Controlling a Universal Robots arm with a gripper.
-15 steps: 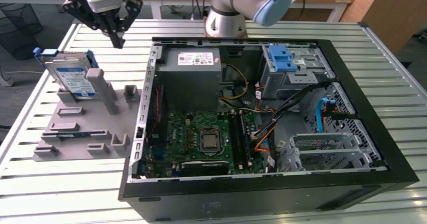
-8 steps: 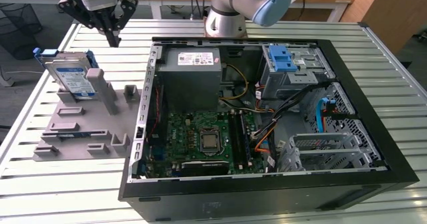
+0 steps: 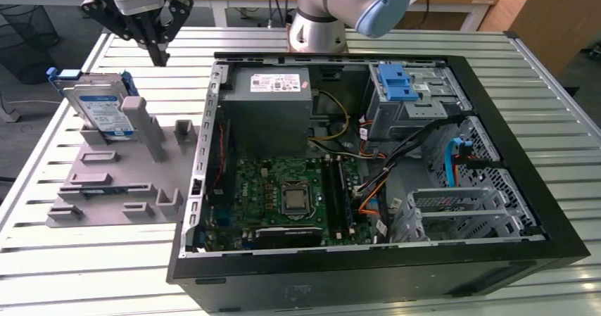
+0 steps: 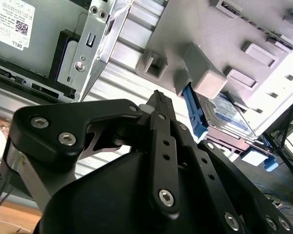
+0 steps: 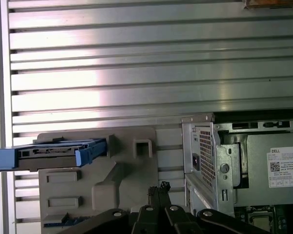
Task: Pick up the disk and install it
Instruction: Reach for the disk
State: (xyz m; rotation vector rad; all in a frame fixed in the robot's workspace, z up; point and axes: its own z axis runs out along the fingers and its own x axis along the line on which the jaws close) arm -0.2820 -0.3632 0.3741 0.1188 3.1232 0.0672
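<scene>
Your gripper (image 3: 160,57) hangs in the air with its fingers pressed together and nothing in them, just above and a bit to the exterior view's right of the disk (image 3: 101,108), which stands leaning in the grey holder (image 3: 103,196) beside the open computer case (image 3: 376,270).

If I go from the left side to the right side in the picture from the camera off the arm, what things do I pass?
disk → green circuit board → blue latch → wooden panel
</scene>
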